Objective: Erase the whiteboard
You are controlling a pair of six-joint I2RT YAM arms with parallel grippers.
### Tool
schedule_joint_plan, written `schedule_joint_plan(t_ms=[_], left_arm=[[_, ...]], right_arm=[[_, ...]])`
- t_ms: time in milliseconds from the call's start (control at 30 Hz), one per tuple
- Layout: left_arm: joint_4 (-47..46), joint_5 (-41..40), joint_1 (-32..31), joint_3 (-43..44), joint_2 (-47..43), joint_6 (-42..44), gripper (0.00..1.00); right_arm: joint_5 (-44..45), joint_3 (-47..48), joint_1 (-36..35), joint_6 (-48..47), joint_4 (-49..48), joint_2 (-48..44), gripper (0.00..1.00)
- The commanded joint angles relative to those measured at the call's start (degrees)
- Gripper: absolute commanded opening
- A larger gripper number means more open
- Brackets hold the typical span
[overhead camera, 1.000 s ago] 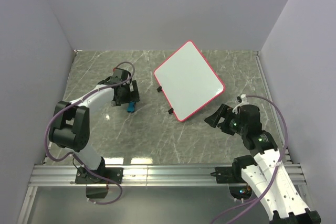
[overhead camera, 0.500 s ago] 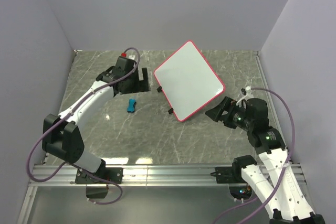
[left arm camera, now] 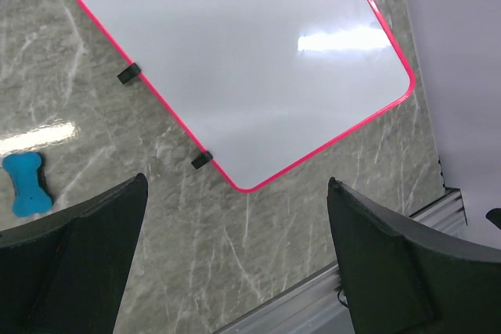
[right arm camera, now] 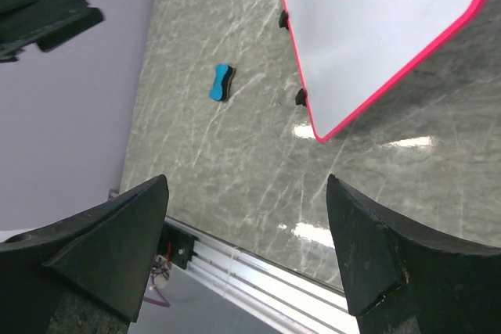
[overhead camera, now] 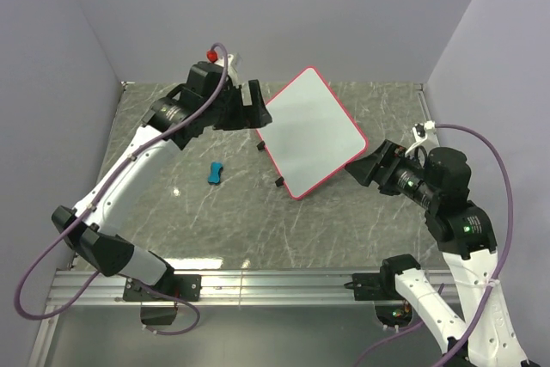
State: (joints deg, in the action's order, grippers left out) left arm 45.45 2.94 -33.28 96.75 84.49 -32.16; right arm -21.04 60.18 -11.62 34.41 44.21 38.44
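The whiteboard (overhead camera: pixel 311 131) lies tilted diagonally on the marble table, pink-framed, its white face bare of marks; it also shows in the left wrist view (left arm camera: pixel 243 60) and the right wrist view (right arm camera: pixel 376 21). A small blue eraser (overhead camera: pixel 214 173) lies loose on the table to the board's left (left arm camera: pixel 26 184) (right arm camera: pixel 222 83). My left gripper (overhead camera: pixel 249 107) hangs open above the board's left corner, nothing between its fingers (left arm camera: pixel 236 185). At the board's right corner my right gripper (overhead camera: pixel 367 166) stands open and empty, raised off the table (right arm camera: pixel 246 181).
An aluminium rail (overhead camera: pixel 275 281) runs along the near table edge, carrying both arm bases. Grey walls close the table on the left, back and right. Two small black feet (left arm camera: pixel 129 74) stick out from the board's lower-left edge.
My left gripper rose from beside the blue eraser and swung back and right to the board's left corner; the eraser stayed put. My right gripper lifted and drew slightly right.
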Motion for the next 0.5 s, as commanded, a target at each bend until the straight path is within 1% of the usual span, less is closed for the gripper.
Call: schedule_joint_plan(t_ms=[0, 167, 467], left_arm=[[4.91, -2.41, -0.3, 2.92, -3.27, -1.06, 0.99], [7.28, -5.31, -0.38, 3.01, -4.68, -0.45, 0.99], [7.63, -7.24, -0.38, 2.92, -5.48, -0.53, 0.99]], right_arm=[[1.96, 2.48, -0.25, -1.63, 3.34, -0.12, 0.88], [2.58, 2.4, -0.34, -1.98, 4.13, -0.91, 0.88], [3.55, 2.83, -0.34, -2.33, 5.63, -1.87, 0.88]])
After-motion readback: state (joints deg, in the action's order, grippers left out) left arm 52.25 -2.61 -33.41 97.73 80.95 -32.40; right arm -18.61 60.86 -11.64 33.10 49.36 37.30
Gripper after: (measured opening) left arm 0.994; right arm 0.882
